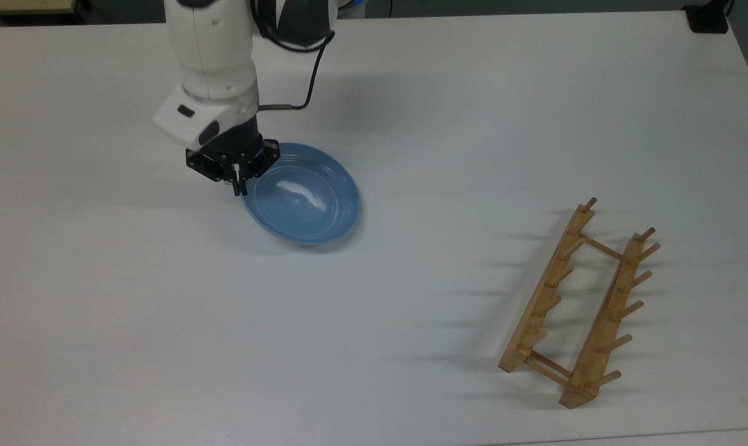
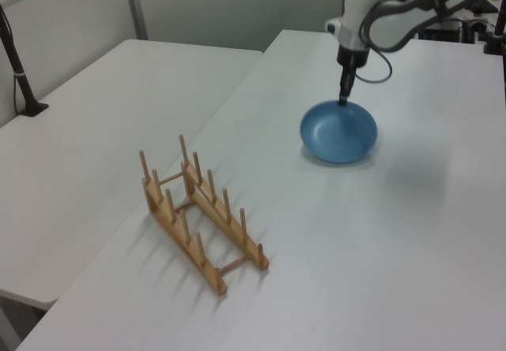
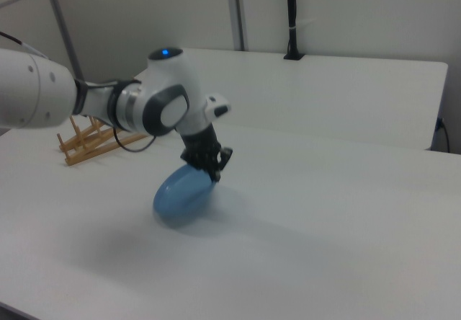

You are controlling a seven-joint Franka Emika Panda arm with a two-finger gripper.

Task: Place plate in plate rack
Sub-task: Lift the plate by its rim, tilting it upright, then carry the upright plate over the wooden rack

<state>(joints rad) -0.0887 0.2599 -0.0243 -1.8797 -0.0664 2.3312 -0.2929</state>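
The tool [image 1: 237, 179] points down and its two black fingers are pressed close together on the raised rim of the plate [image 1: 302, 201], so the tool is narrow and holds the plate by its edge. In the top view the grip is on the plate's left upper rim. In the left view the tool [image 2: 343, 100] meets the plate [image 2: 338, 132] at the top of the rim, and in the right view the tool [image 3: 213, 175] holds the plate [image 3: 180, 189] at its upper right edge.

The plate is light blue, round and shallow, with faint rings inside. It hangs tilted from the held rim, with the far side lower. In the right view a soft shadow lies on the white worktop [image 1: 411, 124] under it; whether the low edge touches the worktop cannot be told. The white arm [image 1: 209, 56] rises from the tool toward the top view's upper edge, with a black cable [image 1: 312, 74] beside it.

The plate rack [image 1: 578, 306] stands well apart from the plate, toward the top view's lower right. It is of light wood, with two rails and upright pegs. In the left view the plate rack [image 2: 198, 213] is at the lower left, and in the right view the plate rack [image 3: 90, 138] is partly hidden behind the arm
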